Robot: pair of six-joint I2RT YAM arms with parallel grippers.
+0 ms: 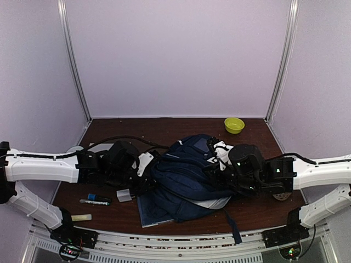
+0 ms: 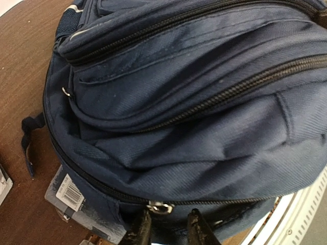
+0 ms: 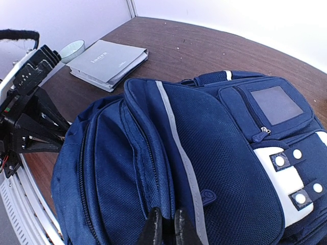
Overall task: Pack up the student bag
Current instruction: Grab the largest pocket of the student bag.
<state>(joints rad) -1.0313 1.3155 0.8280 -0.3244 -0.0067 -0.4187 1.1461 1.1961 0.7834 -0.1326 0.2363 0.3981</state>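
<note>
The student bag [image 1: 186, 178], navy with a white stripe and white buckle patch, lies on its side in the middle of the table. In the left wrist view it [image 2: 194, 102] fills the frame, with a metal zipper slider [image 2: 160, 207] on its lower seam. My left gripper [image 2: 168, 230] stands just below that slider, its fingers a little apart against the bag's fabric. My right gripper [image 3: 166, 227] is shut on a fold of the bag [image 3: 204, 153] beside the white stripe. In the top view the left gripper [image 1: 143, 174] and right gripper [image 1: 220, 171] flank the bag.
A dark blue book [image 1: 149, 212] lies partly under the bag, its barcode label [image 2: 69, 193] showing. A marker [image 1: 94, 201], a small grey box [image 1: 124, 195] and a pale yellow stick [image 1: 81, 217] lie front left. A grey booklet [image 3: 110, 61] sits back left, a green bowl [image 1: 234, 125] back right.
</note>
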